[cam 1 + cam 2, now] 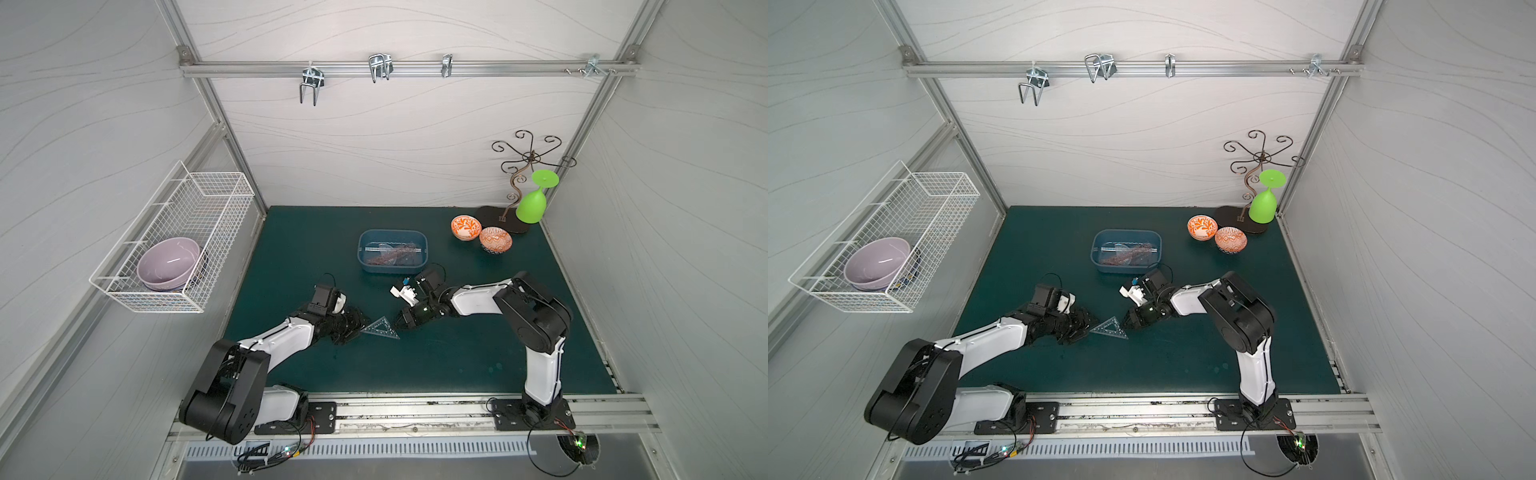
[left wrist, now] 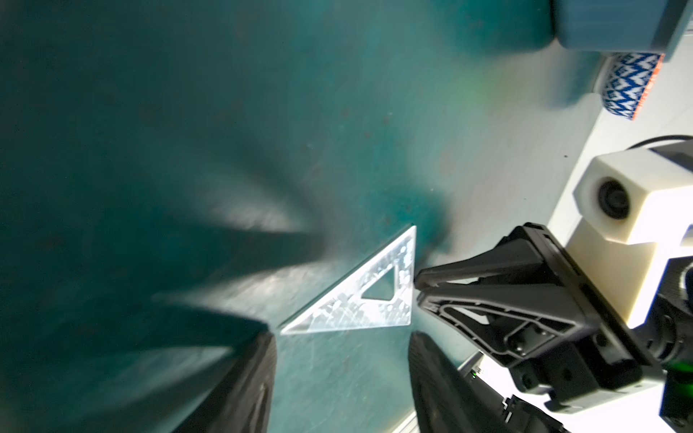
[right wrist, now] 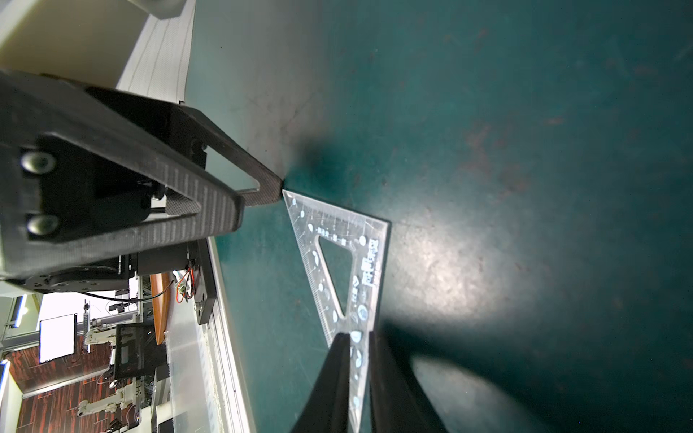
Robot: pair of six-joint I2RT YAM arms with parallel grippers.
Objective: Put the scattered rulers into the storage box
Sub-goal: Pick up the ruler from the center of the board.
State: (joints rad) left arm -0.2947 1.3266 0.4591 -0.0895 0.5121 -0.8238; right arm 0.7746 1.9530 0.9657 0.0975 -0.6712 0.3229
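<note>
A see-through triangle ruler (image 1: pixel 381 328) (image 1: pixel 1111 329) lies flat on the green mat between my two grippers. My left gripper (image 1: pixel 361 323) (image 2: pixel 343 339) is open, and one fingertip (image 2: pixel 268 339) touches the triangle's sharp corner. My right gripper (image 1: pixel 397 326) (image 3: pixel 359 335) is shut to a thin slit, its tips over the triangle's (image 3: pixel 369 262) opposite end, gripping nothing. Farther back stands the blue storage box (image 1: pixel 362 249) (image 1: pixel 1095 249), with several rulers (image 1: pixel 390 258) lying inside it.
Two orange patterned bowls (image 1: pixel 466 227) (image 1: pixel 495 240) sit at the back right, beside a wire stand (image 1: pixel 519 178) holding a green cup (image 1: pixel 534 199). A white wire basket (image 1: pixel 195 199) with a lilac bowl (image 1: pixel 170 262) hangs on the left wall.
</note>
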